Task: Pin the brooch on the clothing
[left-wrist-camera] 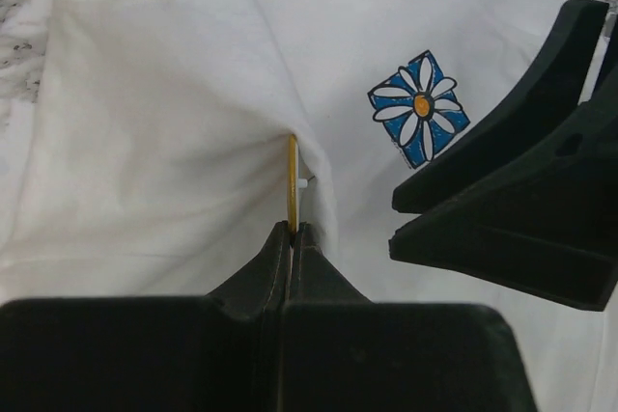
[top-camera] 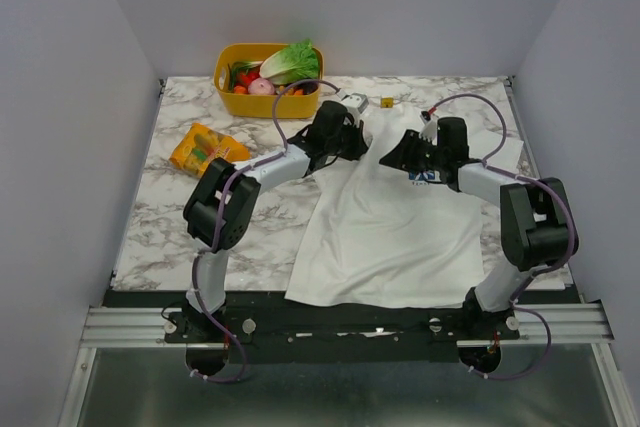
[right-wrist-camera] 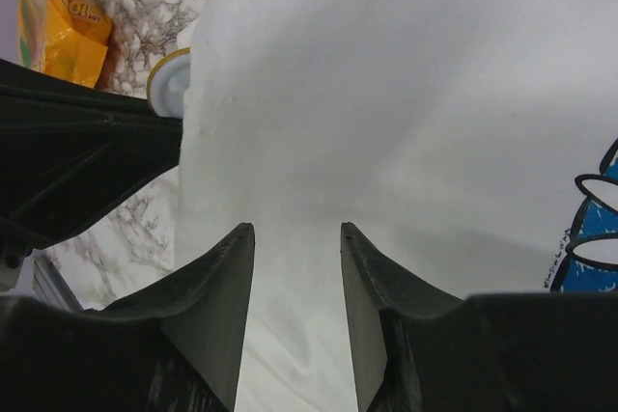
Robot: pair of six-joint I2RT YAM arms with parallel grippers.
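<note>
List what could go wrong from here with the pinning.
1. The left hand pinches the tiny round gold brooch only by its thin edge; pushing it against cloth may twist or drop it.
2. The right hand stands open over the white short-sleeved T-shirt, gripping nothing; the loose fold may give way instead of being pierced.
3. Both hands sit close together; they may collide.

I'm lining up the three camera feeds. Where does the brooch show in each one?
Top external: not discernible, hidden by the left end effector.
Left wrist: centre, brooch edge-on, pinched in the shut left end effector at a fold in the T-shirt.
Right wrist: upper left, at the T-shirt's edge.
Shared landmark: the blue flower print.
</note>
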